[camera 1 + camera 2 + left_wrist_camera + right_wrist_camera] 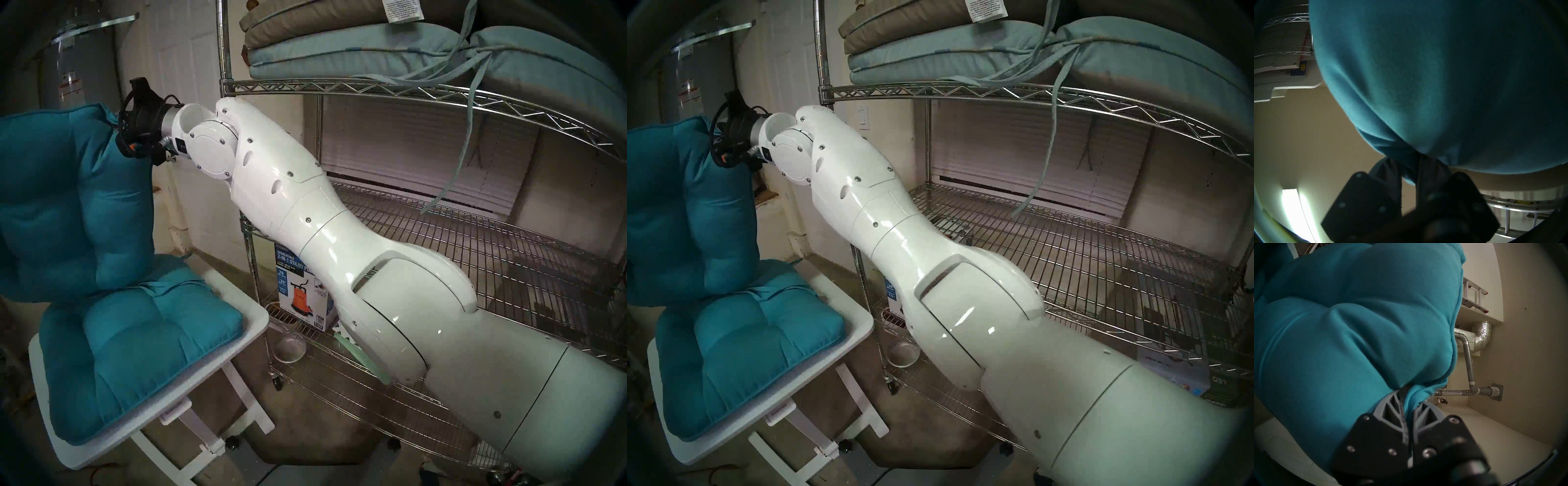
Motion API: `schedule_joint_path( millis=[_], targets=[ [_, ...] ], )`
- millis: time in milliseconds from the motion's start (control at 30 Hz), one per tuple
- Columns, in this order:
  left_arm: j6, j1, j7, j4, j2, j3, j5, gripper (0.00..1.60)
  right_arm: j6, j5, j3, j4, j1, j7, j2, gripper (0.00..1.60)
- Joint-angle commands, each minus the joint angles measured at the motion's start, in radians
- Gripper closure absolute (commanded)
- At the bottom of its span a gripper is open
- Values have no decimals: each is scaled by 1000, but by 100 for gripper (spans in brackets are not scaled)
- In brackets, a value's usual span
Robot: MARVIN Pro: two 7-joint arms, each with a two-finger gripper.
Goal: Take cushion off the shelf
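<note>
A teal tufted cushion hangs upright at the left, off the shelf. Its lower edge rests on a second teal cushion that lies flat on the small white table. My right arm reaches across the shelf front, and my right gripper is shut on the hanging cushion's top right corner. In the left wrist view my left gripper pinches another edge of the same cushion. My left gripper is outside the head views.
The shelf's top tier holds stacked pale blue and tan cushions with ties dangling down. The middle tier is bare wire. A pump box and a glass bowl sit on the lower tier. A water heater stands behind.
</note>
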Motion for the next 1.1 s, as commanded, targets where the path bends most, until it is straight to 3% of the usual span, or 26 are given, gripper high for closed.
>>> schedule_joint_path(
  millis=[0,600,1067],
  targets=[
    [6,-45,21,-15,23,-35,6,160,3,18,-9,21,109,-49,-13,160],
    [-5,-66,27,6,55,-35,81,160,12,69,-53,130,212,-104,-13,160],
    [-43,-24,135,-2,-34,-30,180,160,4,147,-123,215,178,-258,-13,160]
  ],
)
